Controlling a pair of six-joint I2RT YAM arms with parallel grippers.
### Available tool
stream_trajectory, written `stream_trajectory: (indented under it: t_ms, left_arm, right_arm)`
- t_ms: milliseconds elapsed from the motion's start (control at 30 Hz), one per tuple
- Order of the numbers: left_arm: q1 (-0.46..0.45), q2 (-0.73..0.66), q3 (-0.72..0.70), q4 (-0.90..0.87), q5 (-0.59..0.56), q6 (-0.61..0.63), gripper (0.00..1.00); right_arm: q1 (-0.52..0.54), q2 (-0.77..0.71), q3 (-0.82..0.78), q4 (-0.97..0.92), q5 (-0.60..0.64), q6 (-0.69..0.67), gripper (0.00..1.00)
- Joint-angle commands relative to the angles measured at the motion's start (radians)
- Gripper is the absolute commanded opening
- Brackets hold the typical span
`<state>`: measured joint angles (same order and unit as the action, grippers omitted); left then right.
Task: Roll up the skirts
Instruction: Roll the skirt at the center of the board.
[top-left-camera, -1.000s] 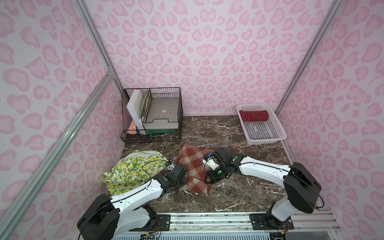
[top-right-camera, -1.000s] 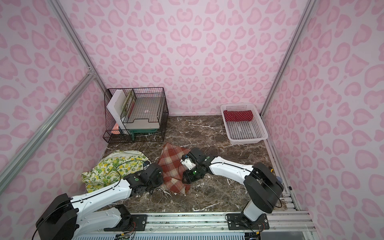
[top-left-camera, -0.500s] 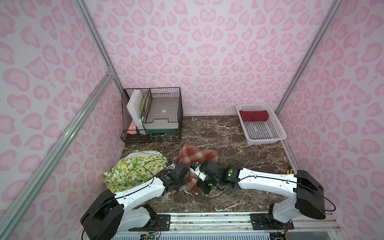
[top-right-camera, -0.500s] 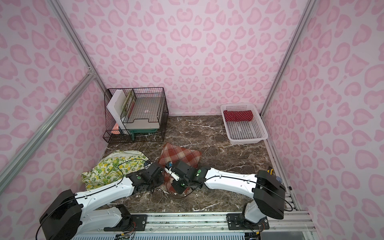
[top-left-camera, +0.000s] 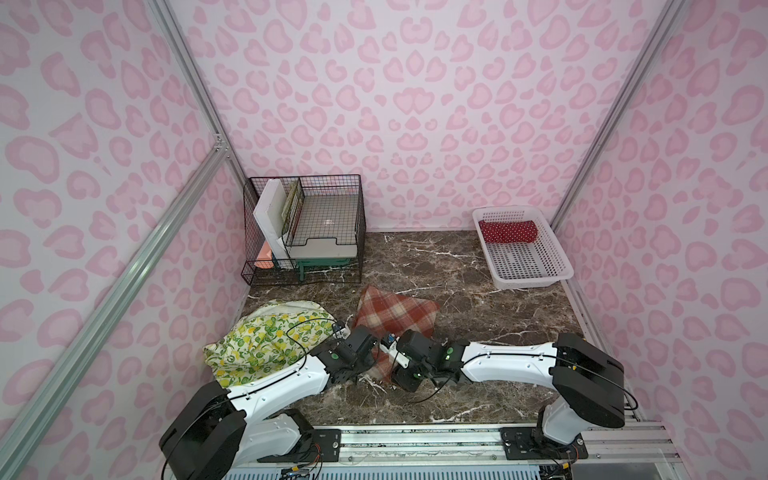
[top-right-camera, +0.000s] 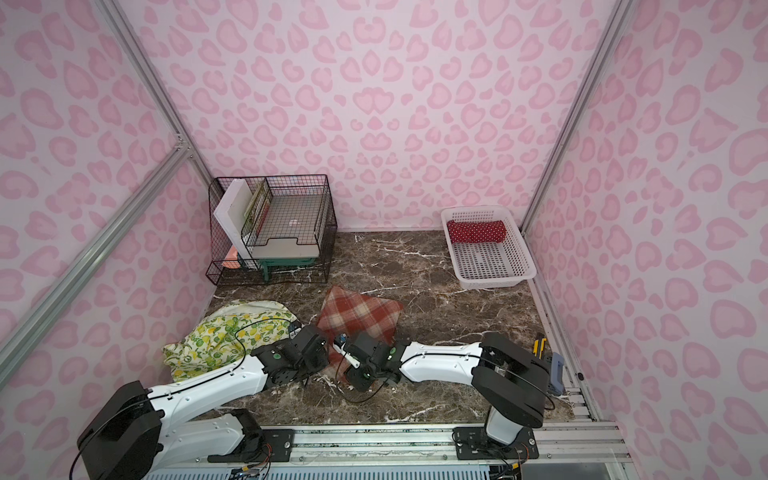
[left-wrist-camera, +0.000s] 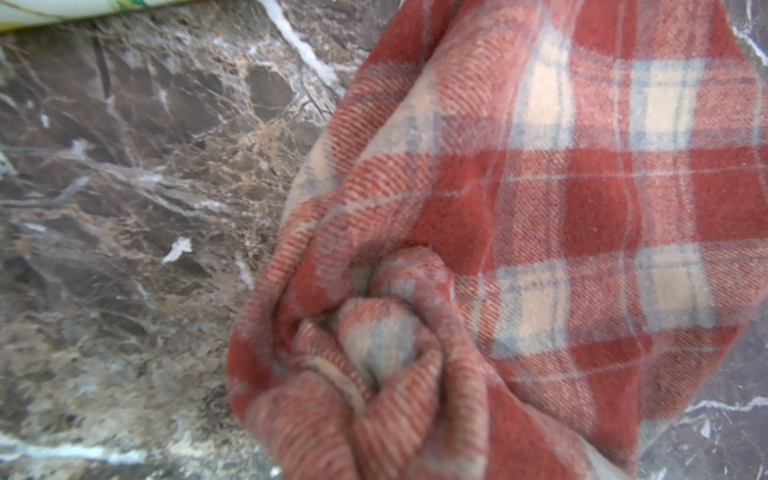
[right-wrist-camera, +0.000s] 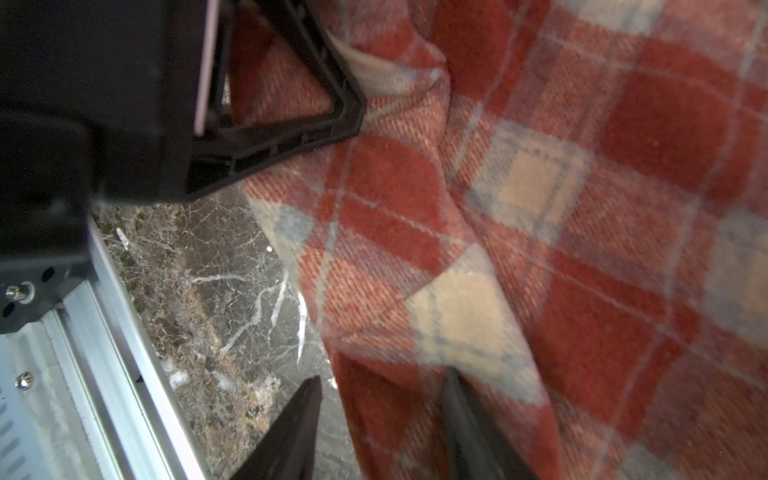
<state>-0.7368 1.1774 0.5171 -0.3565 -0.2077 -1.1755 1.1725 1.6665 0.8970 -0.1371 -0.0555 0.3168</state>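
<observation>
Lying on brown marble tabletop (top-left-camera: 478, 286): plaid skirt (top-left-camera: 395, 316) | pink-spotted walls (top-left-camera: 415, 104) | left gripper (top-left-camera: 365, 347) clamps it | right gripper (right-wrist-camera: 382, 415) parted

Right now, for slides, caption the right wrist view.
Parted right jaws straddle the edge of the plaid skirt on marble tabletop.

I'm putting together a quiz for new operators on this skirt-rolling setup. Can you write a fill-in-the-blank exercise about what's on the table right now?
1. The rolled red skirt in the white basket has small white ____.
2. The lemon-print skirt lies crumpled on the table, not yet ____.
3. The jaws of the right gripper stand ____, with an edge of the plaid skirt between them.

Missing words: dots; rolled; open.
</observation>
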Motion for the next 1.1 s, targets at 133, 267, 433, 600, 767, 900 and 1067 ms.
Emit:
stream_trajectory:
  t_ms: [133,267,433,600,767,900,1067]
  left_arm:
    - [0.007,-0.016,-0.016,-0.016,0.007,0.010,0.00]
    - [0.027,-0.024,-0.018,0.004,0.040,0.020,0.00]
    - [0.055,-0.049,-0.009,0.004,0.070,0.043,0.00]
    - [0.085,-0.070,-0.017,0.022,0.108,0.055,0.00]
    - [0.115,-0.068,-0.019,0.035,0.152,0.075,0.00]
    - [0.138,-0.078,-0.006,0.015,0.163,0.093,0.13]
    - [0.180,-0.157,0.042,-0.090,0.138,0.143,0.78]
  right_arm:
    - [0.037,0.066,-0.032,-0.154,0.085,0.008,0.66]
    - [0.089,0.123,-0.027,-0.232,0.120,0.046,0.67]
    - [0.132,0.202,-0.003,-0.353,0.180,0.147,0.68]
    - [0.152,0.288,0.035,-0.446,0.227,0.212,0.61]
    - [0.165,0.340,0.047,-0.474,0.197,0.187,0.32]
    - [0.161,0.335,0.046,-0.469,0.138,0.150,0.05]
    - [0.095,0.226,0.026,-0.395,-0.137,0.122,0.00]
